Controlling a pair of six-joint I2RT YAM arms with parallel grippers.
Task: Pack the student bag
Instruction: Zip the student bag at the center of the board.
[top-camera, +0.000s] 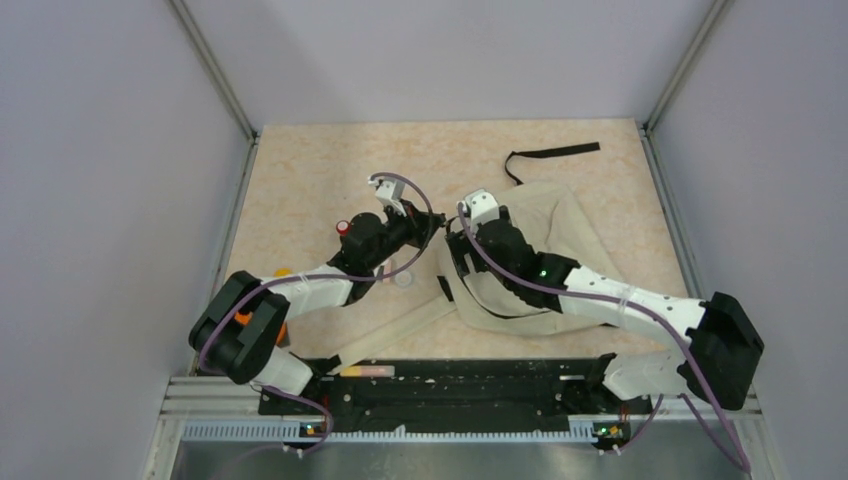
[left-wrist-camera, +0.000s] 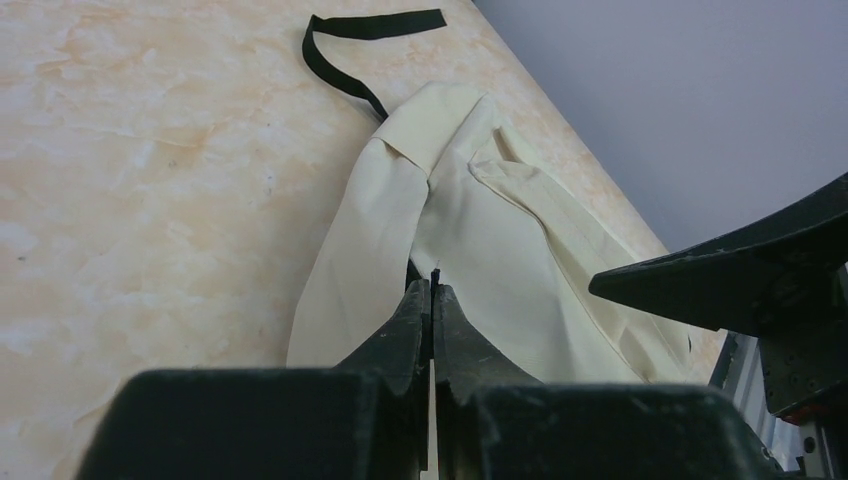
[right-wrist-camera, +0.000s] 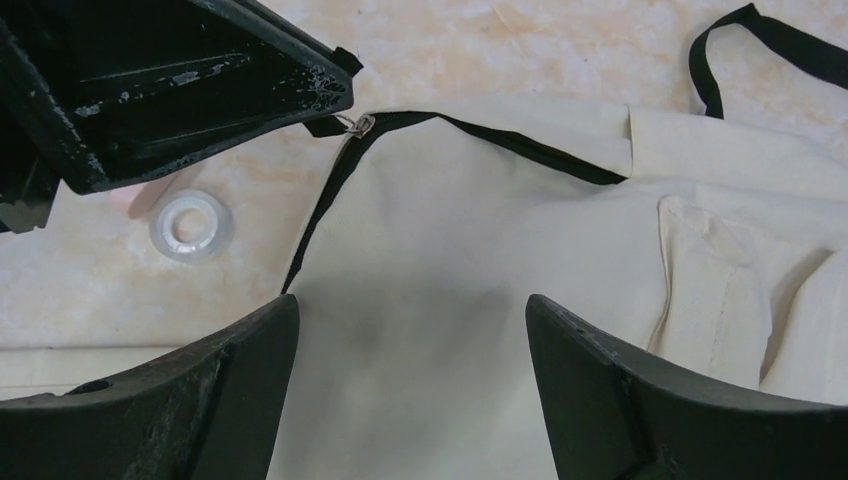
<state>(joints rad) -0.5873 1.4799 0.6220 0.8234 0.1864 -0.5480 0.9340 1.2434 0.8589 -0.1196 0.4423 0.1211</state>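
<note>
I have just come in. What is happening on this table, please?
Two robot arms are working on a cream student bag that is partly lifted off the table. The left gripper is shut and appears to pinch the zipper pull at the bag's corner. The right gripper hangs open just above the bag's fabric and holds nothing. A clear tape roll lies on the table beside the bag. Nothing is seen going into the bag yet.

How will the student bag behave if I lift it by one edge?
Likely floppy: the student bag is creased, so it should sag and fold rather than hold its shape. It looks thin and empty, so it is probably light for its size. The loose black strap would probably trail behind and might snag.
</note>
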